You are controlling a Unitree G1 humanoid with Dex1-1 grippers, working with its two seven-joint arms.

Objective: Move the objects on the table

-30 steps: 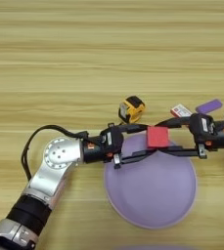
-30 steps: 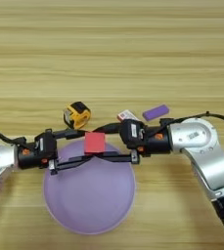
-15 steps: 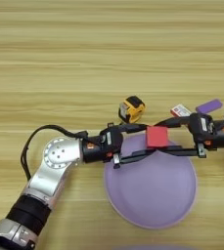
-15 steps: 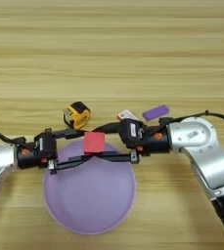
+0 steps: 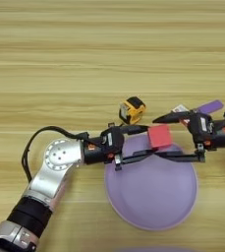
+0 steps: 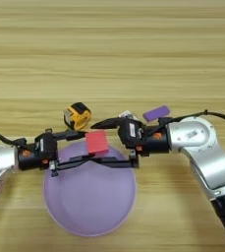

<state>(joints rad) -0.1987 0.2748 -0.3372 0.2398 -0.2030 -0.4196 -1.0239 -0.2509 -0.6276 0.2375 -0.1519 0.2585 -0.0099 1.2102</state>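
Far half of the tabletop (image 5: 109, 49) wide open, tape measure (image 5: 132, 110), small box (image 6: 127, 115) and purple block (image 6: 156, 113) clustered just behind the plate (image 6: 89, 197), both end effectors crowding the plate's far rim around the red cube (image 5: 160, 136)

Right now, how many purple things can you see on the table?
3. The large round plate lies under both pincers and the red cube. The flat purple block lies on the table beyond the right arm. A sliver of something else purple shows nearest the robot.

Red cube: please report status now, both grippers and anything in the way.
Left gripper closed on small red cube, at far rim of round lilac plate. Right gripper open, opposite, fingers spanning the cube. Yellow-and-black tape measure close behind.
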